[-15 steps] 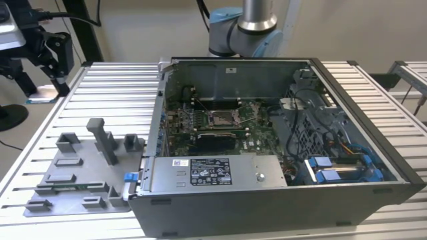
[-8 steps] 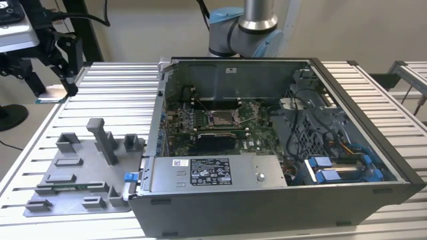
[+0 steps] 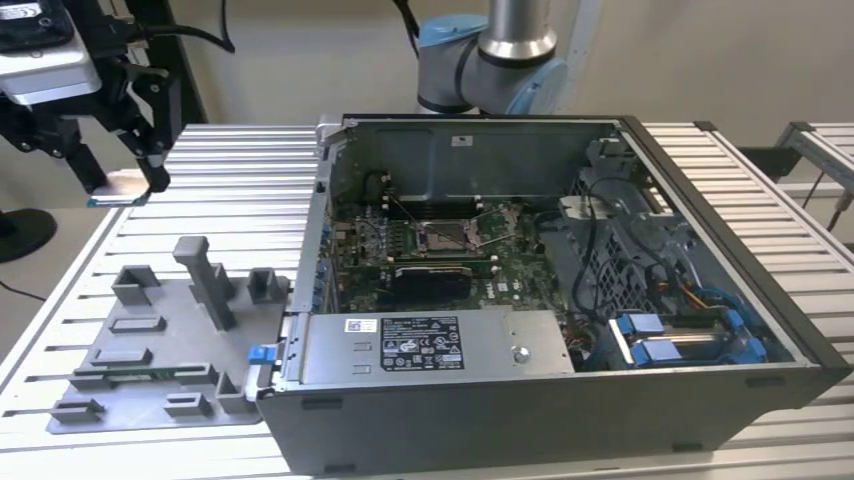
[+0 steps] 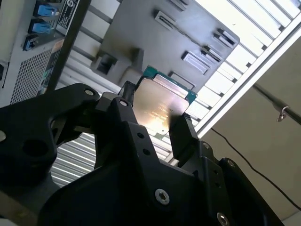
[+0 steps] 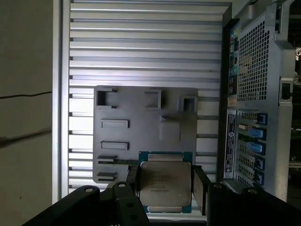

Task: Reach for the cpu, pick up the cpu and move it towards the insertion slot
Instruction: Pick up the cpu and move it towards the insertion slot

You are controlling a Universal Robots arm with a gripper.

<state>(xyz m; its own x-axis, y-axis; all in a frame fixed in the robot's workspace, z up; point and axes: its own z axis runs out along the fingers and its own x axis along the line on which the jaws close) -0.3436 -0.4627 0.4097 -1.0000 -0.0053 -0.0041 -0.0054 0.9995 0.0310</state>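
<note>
Silvery metal with a green rim is showing between the black fingers [image 5: 133,179] in both wrist views. This is the cpu [image 5: 164,183], and the claw [image 5: 165,182] is clamping it by two opposite edges, clear of everything else. In the exterior view the claw [image 3: 126,180] is hanging over the slatted counter [image 3: 214,165] at that view's left, beyond the grey fixture plate [image 3: 160,360]. The insertion slot [image 3: 447,233] is lying well apart from it, on the green board inside the open computer case [image 3: 747,270], towards the exterior view's right.

By judgement, you are working the carrying step: the pickup is done and nearly the whole approach to the slot is left.

To do it well, you should be holding the chip flat and the squeeze steady, because only two thin edges are bearing the grip. The case's side wall [image 3: 324,200] is standing between claw and slot, so you should be travelling high enough to pass over it rather than skimming its rim. The slot's frame appears to be standing open in the exterior view, though it is too small there to be sure. You should be watching it through the wrist views as you near it, and squaring the chip's edges to the metal frame while the chip is above the case.
</note>
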